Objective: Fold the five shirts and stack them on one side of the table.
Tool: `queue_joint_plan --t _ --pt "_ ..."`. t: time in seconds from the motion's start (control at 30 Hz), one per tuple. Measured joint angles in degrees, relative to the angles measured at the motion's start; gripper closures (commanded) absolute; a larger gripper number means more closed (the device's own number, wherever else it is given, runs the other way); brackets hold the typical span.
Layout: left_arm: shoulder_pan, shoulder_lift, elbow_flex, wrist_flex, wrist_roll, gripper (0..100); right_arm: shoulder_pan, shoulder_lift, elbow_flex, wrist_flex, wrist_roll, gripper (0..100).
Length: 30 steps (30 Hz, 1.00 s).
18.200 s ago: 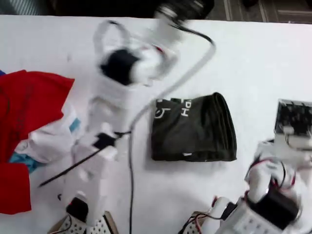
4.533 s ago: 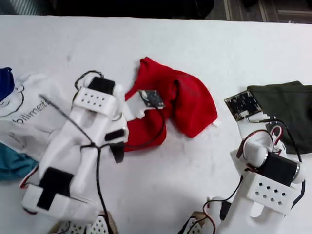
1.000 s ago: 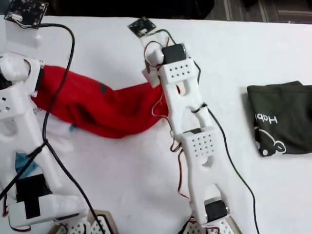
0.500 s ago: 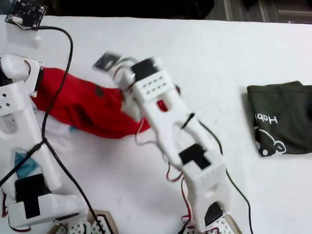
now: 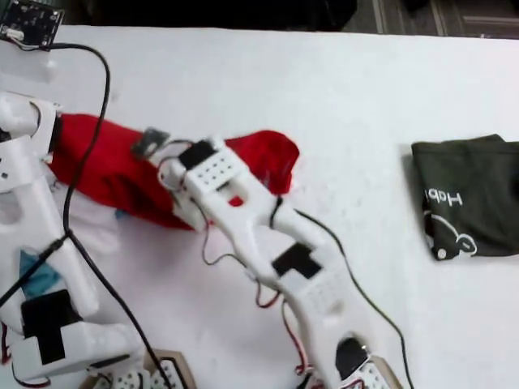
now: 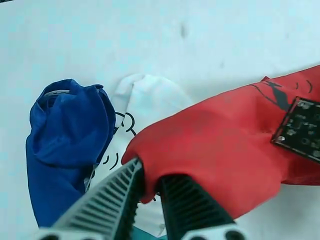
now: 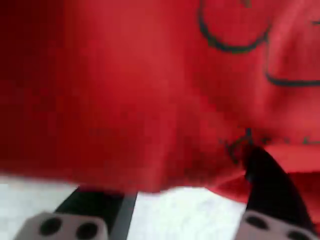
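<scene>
The left gripper (image 6: pixel 150 182) is pinching the rim of the red shirt (image 6: pixel 225 145), its ribbed jaws closed on a rolled fold with only a sliver of cloth between them. The right gripper (image 7: pixel 172 175) is standing with its jaws wide apart over the same shirt; red cloth is lying between and beyond the tips, and whether either tip is touching it is hard to make out. In the high view the right arm (image 5: pixel 268 235) is crossing the middle of the red shirt (image 5: pixel 105 162) and hiding that stretch. The shirt is lying drawn out, its long axis running across the table (image 5: pixel 365 89) from the left gripper's end to a bunched end near the centre. Beside the pinched end a blue shirt (image 6: pixel 65 145) is lying crumpled, touching a white shirt (image 6: pixel 150 100) that is running under the red one. A teal shirt (image 5: pixel 36 267) is peeking out beneath the left arm. A dark green shirt (image 5: pixel 466 198) is sitting folded at the far side, cut off by the frame's edge.
</scene>
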Motion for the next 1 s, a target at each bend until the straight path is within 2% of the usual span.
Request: queue_joint_plan --t 0.1,0.2,0.27,0.37,0.53,0.77,1.0 --pt "0.0 0.0 0.0 0.0 0.0 98 0.0 1.7 -0.1 -0.4 2.1 97.8" --pt "0.0 0.0 0.0 0.0 0.2 98 2.1 1.7 -2.5 3.3 4.0 95.1" --pt "0.0 0.0 0.0 0.0 0.2 98 4.3 1.8 -5.5 7.7 4.5 98.3" --pt "0.0 -1.1 0.2 0.0 0.2 98 7.9 1.3 -10.8 14.9 6.1 98.0" --pt "1.2 -4.7 0.2 0.0 0.2 98 12.9 -5.3 -11.6 18.0 13.8 98.0" --pt "3.1 -5.6 0.6 0.0 0.2 98 16.2 -22.8 5.6 18.5 23.1 98.0" --pt "3.4 -5.6 0.7 0.4 0.2 98 22.6 -40.7 22.9 18.5 36.4 98.0"
